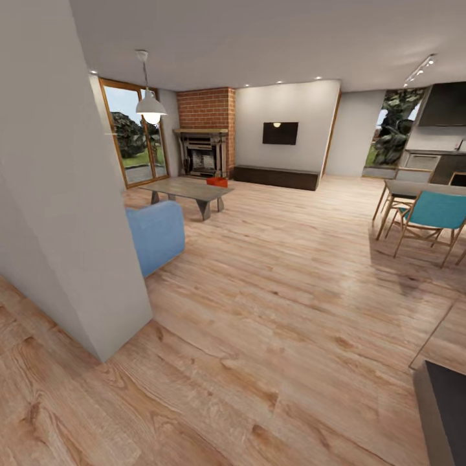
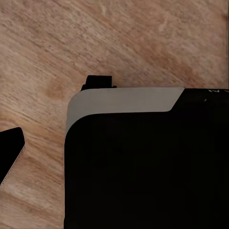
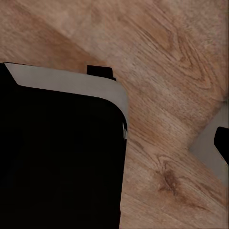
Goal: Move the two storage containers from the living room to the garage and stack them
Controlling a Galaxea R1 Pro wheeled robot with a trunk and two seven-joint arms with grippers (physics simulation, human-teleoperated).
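Wrist views look down at the light wood plank floor [image 2: 119, 38] past the robot's own dark body panels; a small black tip shows in each, but whether either claw is open or closed I can't tell. Nothing looks carried. Head view, near to far: white wall corner [image 1: 71, 226] at left, blue sofa [image 1: 158, 236] behind it, dining chairs with teal seats [image 1: 433, 217] at right, then the low coffee tabletop [image 1: 188, 189] with an orange-red storage container [image 1: 218, 182] on the floor behind its far end. Second container can't be made out separately. Beyond: brick fireplace [image 1: 206, 133], wall TV [image 1: 280, 133], long dark cabinet [image 1: 276, 177]. Task barely started: nothing grasped or moved, all pickups, garage trips and stacking left.
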